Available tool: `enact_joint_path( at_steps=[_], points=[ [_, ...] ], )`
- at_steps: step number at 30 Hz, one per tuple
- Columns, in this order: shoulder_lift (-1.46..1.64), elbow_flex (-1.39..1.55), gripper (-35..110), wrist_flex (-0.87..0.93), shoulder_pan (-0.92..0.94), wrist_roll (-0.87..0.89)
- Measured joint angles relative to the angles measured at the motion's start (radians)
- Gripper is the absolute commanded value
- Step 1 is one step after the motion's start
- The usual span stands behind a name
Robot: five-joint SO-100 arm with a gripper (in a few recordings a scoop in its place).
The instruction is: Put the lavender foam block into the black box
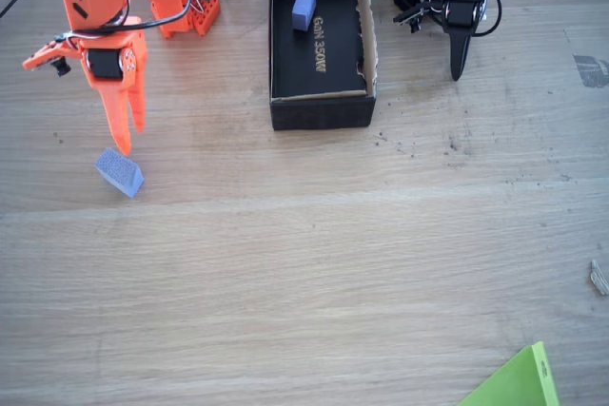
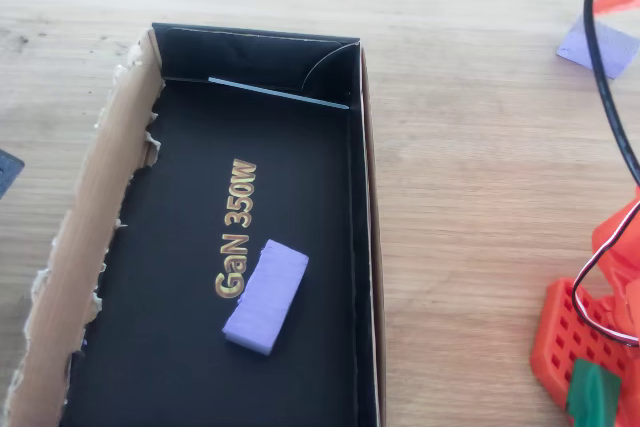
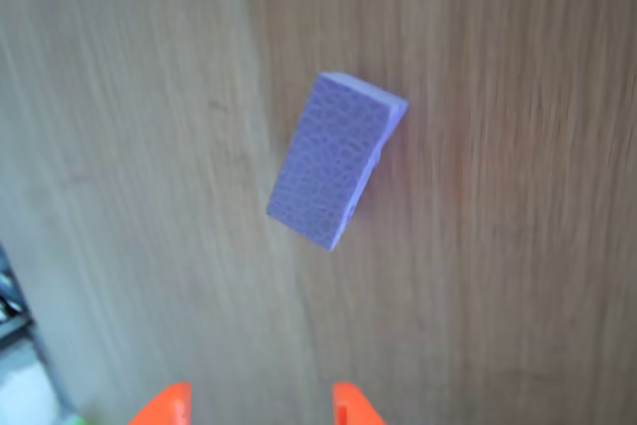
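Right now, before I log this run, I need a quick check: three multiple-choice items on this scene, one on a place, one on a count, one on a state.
1. Where is the lavender foam block?
A. on the table
B. atop the arm's base
C. held in the air

2. How many blocks lie in the black box?
A. none
B. one
C. two

3. The gripper is:
A. shut on the block
B. shut, empty
C. open

Key: A, it rests on wood; B, one blue-violet block inside; C, fingertips apart in the wrist view.
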Motion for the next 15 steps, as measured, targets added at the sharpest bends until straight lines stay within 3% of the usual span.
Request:
enact_joint_path(
  at_steps=[15],
  points=[
    [-0.014,0.002,22,0.031,-0.04,-0.034]
  ],
)
